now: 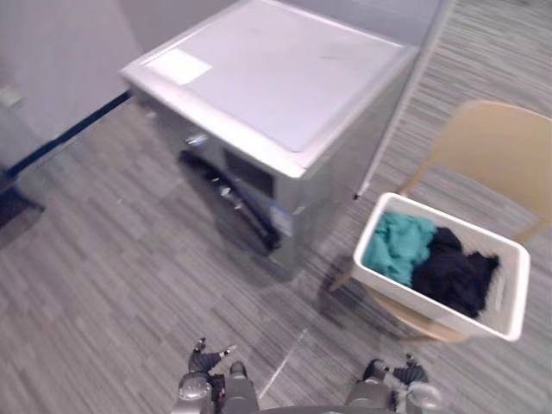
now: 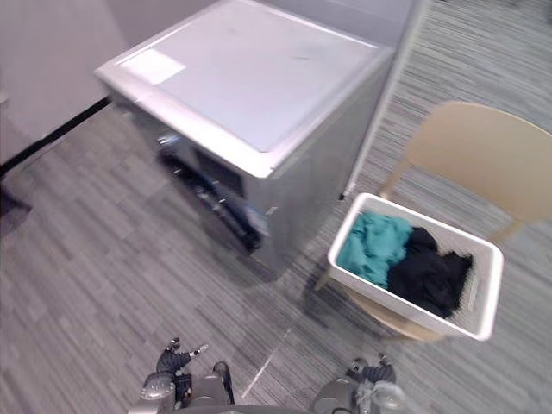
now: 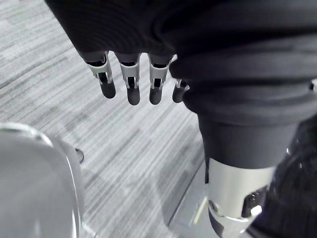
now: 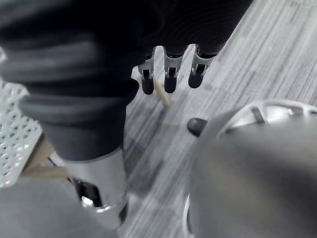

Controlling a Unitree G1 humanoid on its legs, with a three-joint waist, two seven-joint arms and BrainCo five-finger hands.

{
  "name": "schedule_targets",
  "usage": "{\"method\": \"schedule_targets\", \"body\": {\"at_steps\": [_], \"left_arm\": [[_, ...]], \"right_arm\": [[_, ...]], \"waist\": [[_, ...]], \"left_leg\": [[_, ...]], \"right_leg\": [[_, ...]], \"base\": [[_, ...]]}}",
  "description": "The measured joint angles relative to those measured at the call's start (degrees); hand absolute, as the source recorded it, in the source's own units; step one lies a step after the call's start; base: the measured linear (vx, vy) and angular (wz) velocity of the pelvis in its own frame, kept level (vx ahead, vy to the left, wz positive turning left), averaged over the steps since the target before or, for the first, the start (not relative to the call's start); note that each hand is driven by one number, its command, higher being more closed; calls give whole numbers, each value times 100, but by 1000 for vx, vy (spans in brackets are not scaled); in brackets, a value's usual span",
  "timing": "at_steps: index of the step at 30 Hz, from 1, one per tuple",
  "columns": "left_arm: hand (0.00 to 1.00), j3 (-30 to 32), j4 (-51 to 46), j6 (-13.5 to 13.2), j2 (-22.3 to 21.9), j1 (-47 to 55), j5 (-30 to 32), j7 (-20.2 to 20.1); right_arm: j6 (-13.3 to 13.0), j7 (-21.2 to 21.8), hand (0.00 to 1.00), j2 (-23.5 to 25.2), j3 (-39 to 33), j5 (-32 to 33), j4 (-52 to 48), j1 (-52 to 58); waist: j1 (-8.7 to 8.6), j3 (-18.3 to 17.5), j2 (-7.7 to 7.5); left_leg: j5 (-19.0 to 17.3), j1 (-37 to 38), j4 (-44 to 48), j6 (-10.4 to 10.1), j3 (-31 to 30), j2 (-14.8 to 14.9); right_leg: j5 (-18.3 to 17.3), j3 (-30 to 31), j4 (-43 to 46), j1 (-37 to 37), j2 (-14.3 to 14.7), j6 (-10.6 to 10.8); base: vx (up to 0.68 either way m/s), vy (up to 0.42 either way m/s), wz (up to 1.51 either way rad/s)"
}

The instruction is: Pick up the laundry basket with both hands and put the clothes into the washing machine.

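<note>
White laundry basket [image 1: 520,289] sits on tan chair [image 1: 500,147], just right of washing machine [image 1: 276,78], w/ teal cloth [image 1: 397,246] & black clothes [image 1: 453,272] inside. Left hand [image 3: 130,82] and right hand [image 4: 169,74] hang over floor [image 1: 112,259], fingers straight, apart, holding nothing, well away from basket.

Bare floor [image 1: 112,259] lies before the washing machine [image 1: 276,78] and chair [image 1: 500,147].

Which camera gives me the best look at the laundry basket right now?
The right eye view: the whole laundry basket sits on the chair, teal and black clothes inside. The left eye view shows the same, closer to its edge. The right wrist view catches a patch of perforated wall.
</note>
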Motion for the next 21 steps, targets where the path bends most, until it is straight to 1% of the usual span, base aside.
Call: {"method": "schedule_targets", "body": {"at_steps": [1,2,3,4,5,6,7,9,10,11,13,14,15,16,18,20,21], "left_arm": [[0,-4,1,1,61,20,0,4],[0,-4,2,2,110,23,0,25],[0,-20,11,8,89,35,0,68],[0,-41,27,19,64,63,0,77],[0,-42,110,40,1,51,-4,78],[0,-81,88,39,-168,-16,-3,62],[0,-95,40,27,-172,-33,0,65],[0,-97,-69,-7,-217,-114,0,82],[0,-100,-97,-34,-250,-121,1,83],[0,-99,-144,-60,-320,-115,-3,89],[0,-100,-181,-83,-413,-80,-7,89],[0,-104,-232,-85,-461,-76,-60,92],[0,-104,-268,-85,-479,-71,-63,91],[0,-103,-310,-98,-511,-82,-85,91],[0,-121,-402,-137,-585,-88,-105,90],[0,-125,-436,-180,-616,-88,-105,94],[0,-193,-457,-187,-606,-88,-107,99]], "right_arm": [[-7,2,0,16,149,0,-52,-61],[-12,4,0,58,264,0,-106,-115],[-20,1,0,71,416,1,-224,-176],[-38,-1,0,75,490,2,-295,-207],[-94,-8,0,43,659,1,-483,-230],[-105,-14,0,37,687,2,-593,-235],[-102,-15,0,35,694,-1,-651,-233],[-97,-20,0,48,868,1,-956,-171],[-97,-20,0,47,936,1,-1017,-185],[-105,-29,0,66,1069,-3,-1153,-222],[-110,-45,0,119,1250,-3,-1322,-386],[-139,-54,0,148,1313,-4,-1425,-580],[-144,-62,0,162,1338,-4,-1470,-682],[-177,-83,0,178,1419,-3,-1520,-883],[-229,-138,0,199,1528,-2,-1529,-1315],[-238,-151,0,211,1528,-2,-1529,-1521],[-240,-177,0,221,1520,-1,-1544,-1684]], "waist": [[-11,27,32],[-6,64,-51],[6,111,-96],[1,114,-95],[-51,127,-104],[-71,210,11],[-59,223,25],[-80,230,38],[-72,236,49],[-37,247,54],[3,281,2],[18,282,6],[39,284,7],[144,296,25],[307,363,111],[335,399,155],[336,432,186]], "left_leg": [[-8,79,-193,31,-19,4],[33,170,-380,90,-27,-34],[70,289,-515,79,-70,-82],[84,315,-555,56,-91,-80],[124,304,-596,-2,-210,-151],[248,315,-777,14,-418,-229],[332,326,-883,7,-511,-291],[645,338,-1239,-25,-972,-501],[703,315,-1289,-20,-1062,-513],[847,285,-1410,-25,-1291,-521],[1093,250,-1600,-24,-1437,-520],[1264,167,-1747,4,-1512,-515],[1333,133,-1819,23,-1535,-515],[1431,89,-1938,-1,-1546,-502],[1485,49,-1987,46,-1599,-503],[1520,-2,-1986,48,-1611,-550],[1603,-116,-1987,40,-1623,-602]], "right_leg": [[-422,326,421,-201,220,214],[-940,599,770,-335,531,288],[-1529,894,966,-392,903,369],[-1767,1086,934,-388,1138,499],[-2103,1552,651,-213,1516,781],[-2082,1582,583,-115,1588,761],[-2124,1582,644,-135,1563,745],[-2391,1681,884,-155,1546,683],[-2390,1606,927,-135,1532,682],[-2388,1372,911,-18,1530,679],[-2367,1086,769,156,1536,643],[-2334,900,629,218,1564,594],[-2324,832,561,229,1575,586],[-2301,770,472,230,1608,578],[-2179,637,292,332,1639,584],[-2134,590,169,387,1626,624],[-2081,522,77,378,1598,644]], "base": [[11,111,10],[5,-7,9],[0,-52,5],[0,-135,17],[-5,-116,47],[-18,-104,55],[-15,-77,72],[68,-172,97],[92,-194,118],[41,-117,93],[34,-113,108],[30,-78,97],[36,-44,71],[31,-20,39],[27,11,29],[20,64,28],[11,77,36]]}}
